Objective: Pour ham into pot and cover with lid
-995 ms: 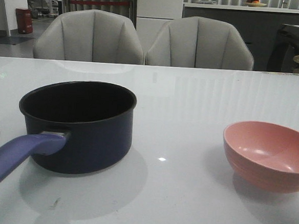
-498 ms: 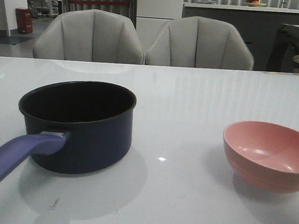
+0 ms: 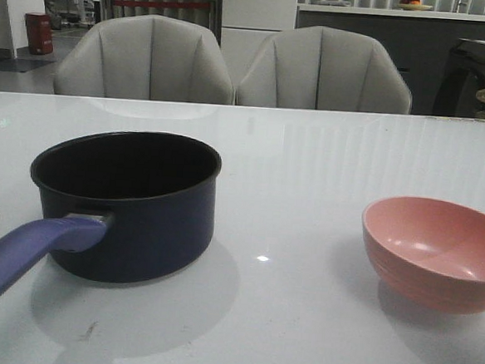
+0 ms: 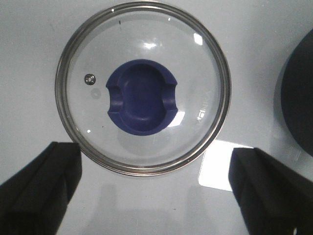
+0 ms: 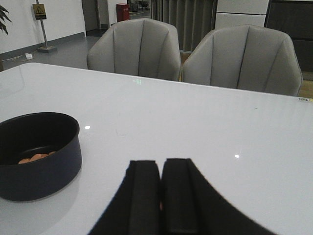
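Glossy white tabletop [image 3: 310, 162], two grey chairs [image 3: 147, 57] at 12 o'clock; left claw [image 4: 156, 191] released above the lid [image 4: 142, 88], right claw [image 5: 160, 196] clenched, empty.

Pink bowl [image 3: 434, 252] upright on white table [image 3: 310, 170]; two grey chairs [image 3: 234, 63] behind table's far edge.
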`<move>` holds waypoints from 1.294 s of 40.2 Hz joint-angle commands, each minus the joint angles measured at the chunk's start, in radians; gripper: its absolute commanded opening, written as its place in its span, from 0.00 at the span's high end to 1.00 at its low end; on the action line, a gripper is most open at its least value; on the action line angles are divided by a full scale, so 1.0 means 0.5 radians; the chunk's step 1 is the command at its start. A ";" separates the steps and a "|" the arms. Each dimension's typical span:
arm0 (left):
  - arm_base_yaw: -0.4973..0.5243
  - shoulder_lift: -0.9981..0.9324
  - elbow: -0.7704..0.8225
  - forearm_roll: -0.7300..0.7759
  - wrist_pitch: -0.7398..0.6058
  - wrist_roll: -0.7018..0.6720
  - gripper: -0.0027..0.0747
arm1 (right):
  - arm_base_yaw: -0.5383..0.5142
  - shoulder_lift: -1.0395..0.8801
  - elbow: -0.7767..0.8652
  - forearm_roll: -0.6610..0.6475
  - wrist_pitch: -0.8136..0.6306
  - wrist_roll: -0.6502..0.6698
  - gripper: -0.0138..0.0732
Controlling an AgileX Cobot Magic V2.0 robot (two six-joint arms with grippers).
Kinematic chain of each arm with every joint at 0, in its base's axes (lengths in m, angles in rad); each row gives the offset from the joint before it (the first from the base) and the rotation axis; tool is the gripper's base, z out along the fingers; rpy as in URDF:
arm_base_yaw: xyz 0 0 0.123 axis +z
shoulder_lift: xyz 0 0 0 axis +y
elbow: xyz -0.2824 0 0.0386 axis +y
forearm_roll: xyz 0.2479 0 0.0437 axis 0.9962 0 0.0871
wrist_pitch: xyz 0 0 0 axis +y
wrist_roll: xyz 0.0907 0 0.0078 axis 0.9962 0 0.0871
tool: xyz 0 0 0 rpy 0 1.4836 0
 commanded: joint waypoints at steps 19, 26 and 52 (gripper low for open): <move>0.009 0.364 -0.170 0.030 0.040 -0.027 0.12 | 0.002 0.013 -0.055 0.010 -0.162 -0.009 0.68; 0.051 0.457 -0.170 0.019 0.032 -0.027 0.12 | 0.002 0.013 -0.055 0.010 -0.162 -0.009 0.68; 0.197 0.626 -0.172 -0.301 -0.071 0.286 0.13 | 0.002 0.013 -0.055 0.010 -0.162 -0.009 0.68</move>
